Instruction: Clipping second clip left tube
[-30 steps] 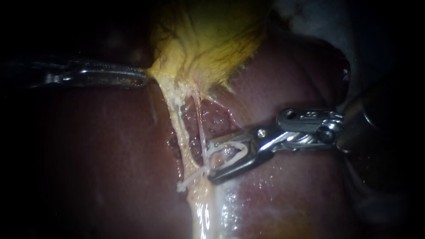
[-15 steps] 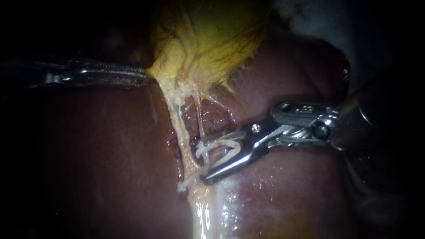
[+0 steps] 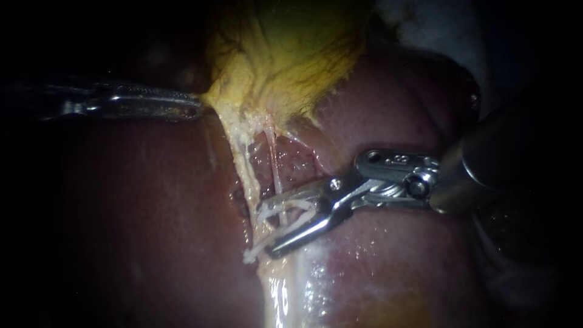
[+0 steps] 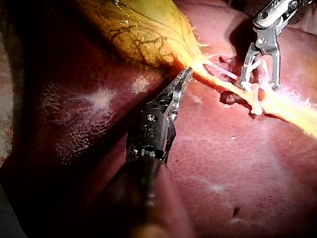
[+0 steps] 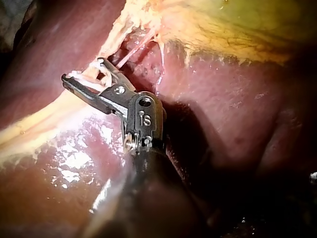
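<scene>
My left instrument point(image 3: 197, 109) point(image 4: 187, 74) comes in from the left, its jaws shut on the yellow gallbladder point(image 3: 285, 54) point(image 4: 143, 29) at its narrow end. Two tubes run down from there: the pale left tube point(image 3: 243, 170) and a thin pink right tube point(image 3: 274, 170). My right instrument point(image 3: 265, 228) point(image 5: 84, 72) holds an open white clip point(image 3: 291, 209) between its spread jaws. The thin tube crosses between the jaws, and their tips reach the left tube. Another white clip point(image 3: 250, 254) point(image 4: 256, 106) sits lower on the left tube.
Dark red liver point(image 3: 139, 212) point(image 4: 223, 163) point(image 5: 237, 114) lies under and around everything. A raw dissected patch point(image 3: 297, 158) shows between the tubes. A glistening pale band point(image 3: 279, 291) continues below the clips.
My right instrument has slid left with its clip, so its jaws now span the tubes. The left instrument and gallbladder have stayed still.
</scene>
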